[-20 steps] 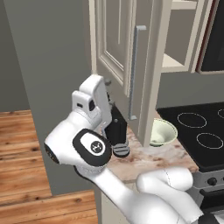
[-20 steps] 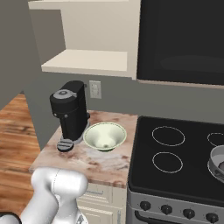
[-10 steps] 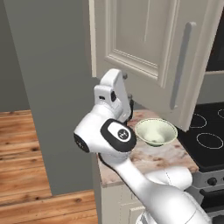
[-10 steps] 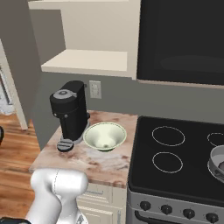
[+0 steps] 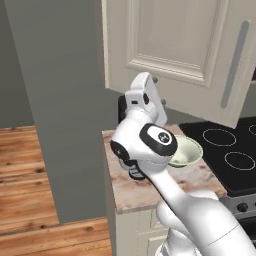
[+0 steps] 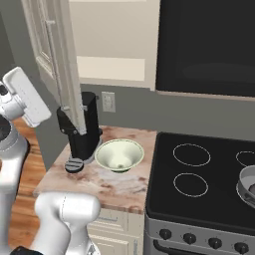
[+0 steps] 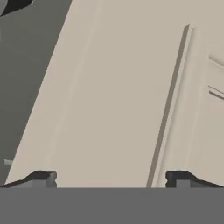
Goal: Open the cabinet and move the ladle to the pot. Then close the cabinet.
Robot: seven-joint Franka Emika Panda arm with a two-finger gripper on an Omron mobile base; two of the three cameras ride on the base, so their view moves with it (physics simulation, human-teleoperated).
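The cream cabinet door (image 5: 175,45) stands partly open, its grey bar handle (image 5: 234,65) on the right. From the other side the door (image 6: 63,74) shows edge-on, with the open cabinet shelf (image 6: 117,67) behind it. My gripper (image 5: 159,92) is open and empty, held just below the door's lower left corner. In the hand view my gripper (image 7: 111,179) faces the door's cream panel (image 7: 113,100) close up, fingertips (image 7: 43,178) spread wide. The pot (image 6: 247,183) sits on the stove at the far right edge. The ladle is out of view.
A pale green bowl (image 6: 119,154) and a black coffee machine (image 6: 82,130) stand on the marble counter (image 6: 99,187). The black stove (image 6: 209,191) lies to the right, under a black glass-fronted appliance (image 6: 206,45). A grey wall (image 5: 60,100) rises left of the counter.
The cabinet door has swung from wide open to partly open. My hand has risen and followed the door, staying open throughout.
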